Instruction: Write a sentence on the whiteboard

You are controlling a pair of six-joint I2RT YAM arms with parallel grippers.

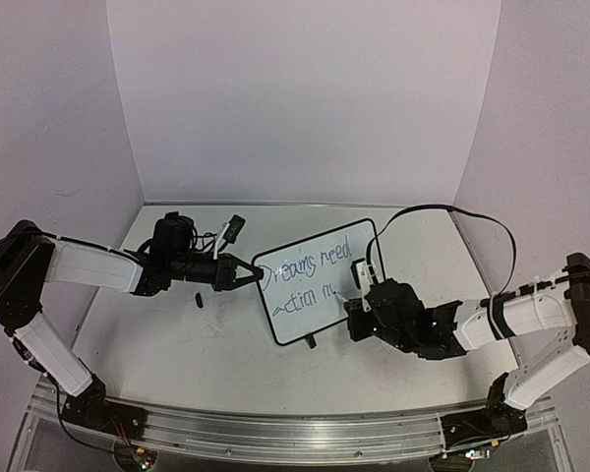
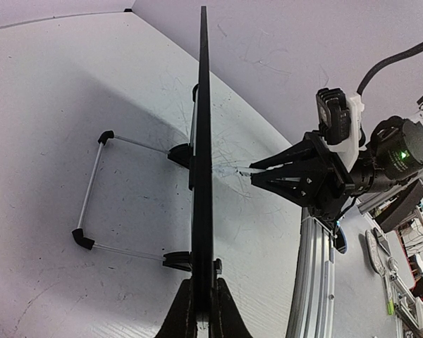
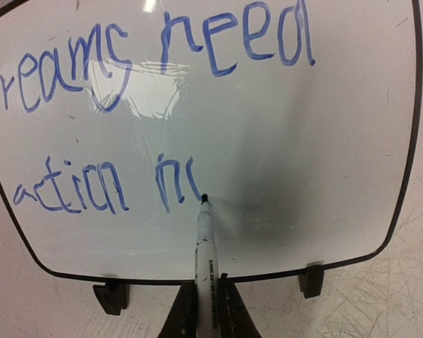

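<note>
On scuffed tabletop, seemingly lilac-walled: whiteboard in left tool, marker in right tool.

A small black object is lying on the scuffed white tabletop, near the left pincer, on its base-ward side. An aluminium rail is running along the table's edge well in front of that pincer, and pale walls are standing well beyond it.

Upright whiteboard blocking bench centre, left fingers clamped on its left edge, right fingers and marker crowding its front, wire stand behind it, small black item lying left of it, open bench towards back wall.
</note>
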